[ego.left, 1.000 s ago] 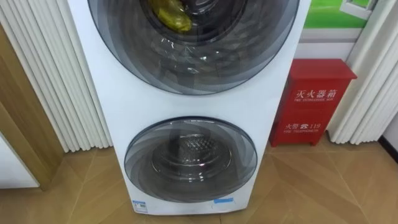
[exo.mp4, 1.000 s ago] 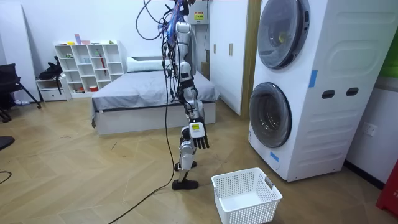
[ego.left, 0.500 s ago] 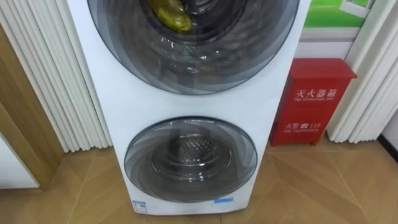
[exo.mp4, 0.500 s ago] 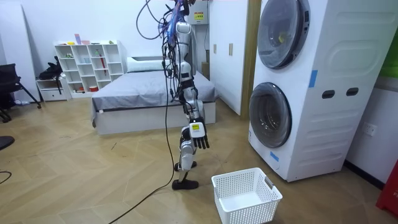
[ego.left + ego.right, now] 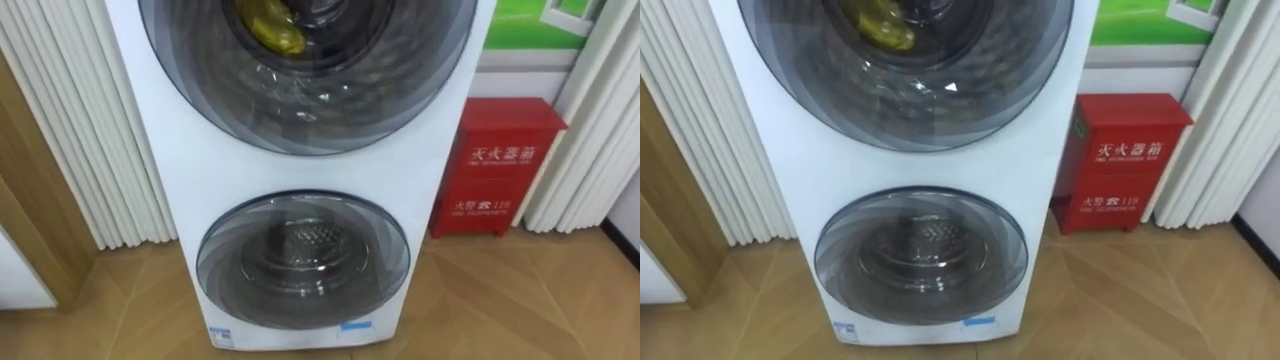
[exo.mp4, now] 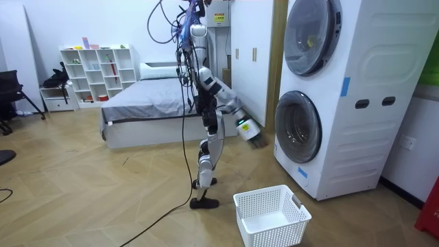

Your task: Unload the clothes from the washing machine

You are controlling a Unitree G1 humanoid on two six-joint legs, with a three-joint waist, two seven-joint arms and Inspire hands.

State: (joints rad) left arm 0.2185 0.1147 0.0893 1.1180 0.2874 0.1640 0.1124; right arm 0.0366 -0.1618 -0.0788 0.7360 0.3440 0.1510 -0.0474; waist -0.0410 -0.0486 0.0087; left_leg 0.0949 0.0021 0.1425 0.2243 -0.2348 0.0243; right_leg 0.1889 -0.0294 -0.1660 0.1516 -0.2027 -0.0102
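Two white washing machines stand stacked in front of me. Behind the closed round upper door (image 5: 300,80) lies a yellow cloth (image 5: 275,25). The lower door (image 5: 303,258) is closed too, and its drum looks bare. In the room view I stand facing the stack (image 6: 343,103), a step away. My right hand (image 6: 251,132) is raised forward at the height of the lower door (image 6: 298,127), short of touching it and blurred by motion.
A white laundry basket (image 6: 271,216) sits on the wooden floor by my feet, in front of the machines. A red cabinet (image 5: 495,165) stands right of the stack, with white curtains (image 5: 590,120) beyond it. White slats (image 5: 80,130) stand to the left, and a bed (image 6: 151,110) is behind me.
My right arm has swung up from hanging at my side toward the lower door. The eye view has shifted slightly.
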